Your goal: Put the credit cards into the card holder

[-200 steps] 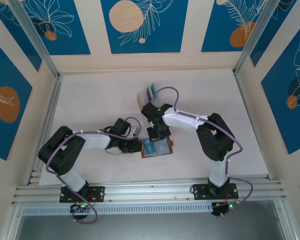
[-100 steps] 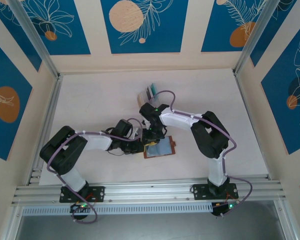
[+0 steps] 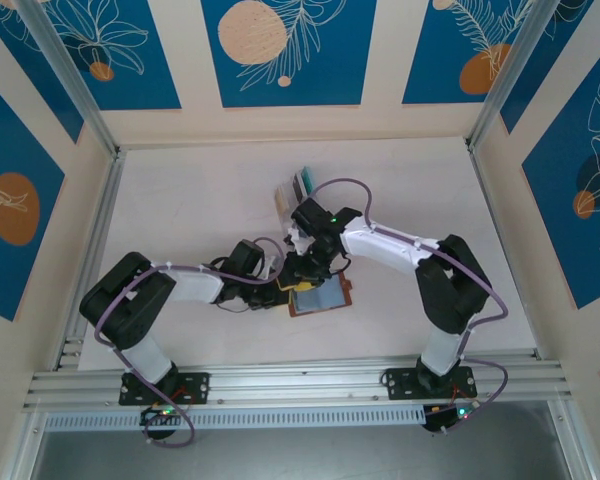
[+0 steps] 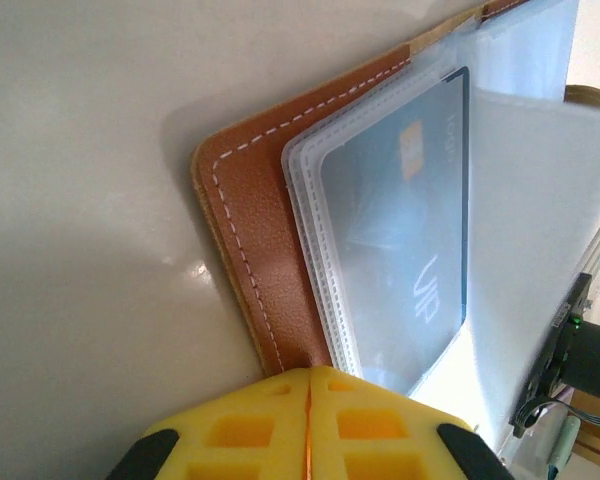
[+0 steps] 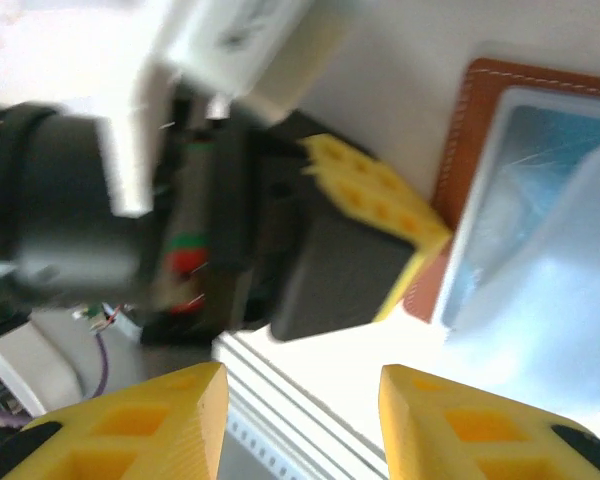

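Card holder (image 3: 325, 298) lies open on the table (image 3: 180, 220), near the middle and toward the near edge, pale pockets facing up. I see a teal card (image 4: 400, 230) marked VIP seated in one clear pocket. Left gripper (image 4: 308, 385) has its yellow fingers pressed together, tips at the holder's left leather edge; I cannot tell whether leather is pinched between them. Right gripper (image 5: 300, 400) hangs at the holder's far-left corner, jaws parted, nothing between them. Farther back, just beyond the right wrist, a clear rack (image 3: 292, 190) stands with more cards (image 3: 300, 183) upright in it, apart from the holder.
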`<action>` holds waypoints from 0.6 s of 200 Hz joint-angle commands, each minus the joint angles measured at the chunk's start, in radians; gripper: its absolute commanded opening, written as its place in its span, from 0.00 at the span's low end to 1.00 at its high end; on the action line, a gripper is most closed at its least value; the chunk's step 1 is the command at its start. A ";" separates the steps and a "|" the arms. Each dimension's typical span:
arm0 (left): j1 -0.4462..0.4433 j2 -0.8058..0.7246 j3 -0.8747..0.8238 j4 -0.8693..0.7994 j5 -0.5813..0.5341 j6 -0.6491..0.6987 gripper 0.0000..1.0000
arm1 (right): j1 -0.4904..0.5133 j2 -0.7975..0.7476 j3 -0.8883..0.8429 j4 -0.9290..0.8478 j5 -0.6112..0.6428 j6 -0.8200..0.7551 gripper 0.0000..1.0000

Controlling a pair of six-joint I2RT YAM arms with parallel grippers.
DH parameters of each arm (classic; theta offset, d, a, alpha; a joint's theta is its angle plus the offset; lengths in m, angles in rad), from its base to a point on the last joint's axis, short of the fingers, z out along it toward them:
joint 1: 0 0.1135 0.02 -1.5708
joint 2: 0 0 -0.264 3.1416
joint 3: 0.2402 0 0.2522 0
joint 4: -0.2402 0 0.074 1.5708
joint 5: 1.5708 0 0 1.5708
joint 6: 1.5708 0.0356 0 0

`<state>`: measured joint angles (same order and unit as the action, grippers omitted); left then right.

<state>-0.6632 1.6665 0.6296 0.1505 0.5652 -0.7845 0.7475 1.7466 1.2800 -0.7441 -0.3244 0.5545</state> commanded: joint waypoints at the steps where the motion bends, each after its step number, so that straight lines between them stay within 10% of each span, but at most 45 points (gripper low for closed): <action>1: -0.002 0.027 -0.037 -0.078 -0.047 -0.004 0.08 | -0.009 -0.023 0.038 -0.064 0.011 -0.032 0.42; 51: 0.026 -0.011 -0.041 -0.100 -0.023 0.019 0.08 | -0.030 0.016 -0.034 -0.093 0.172 -0.016 0.04; 120: 0.049 0.004 -0.048 -0.054 0.015 0.007 0.08 | -0.026 0.104 -0.060 -0.020 0.186 0.010 0.06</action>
<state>-0.6292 1.6531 0.6090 0.1535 0.5953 -0.7837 0.7132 1.7935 1.2030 -0.7647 -0.1753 0.5533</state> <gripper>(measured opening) 0.078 0.084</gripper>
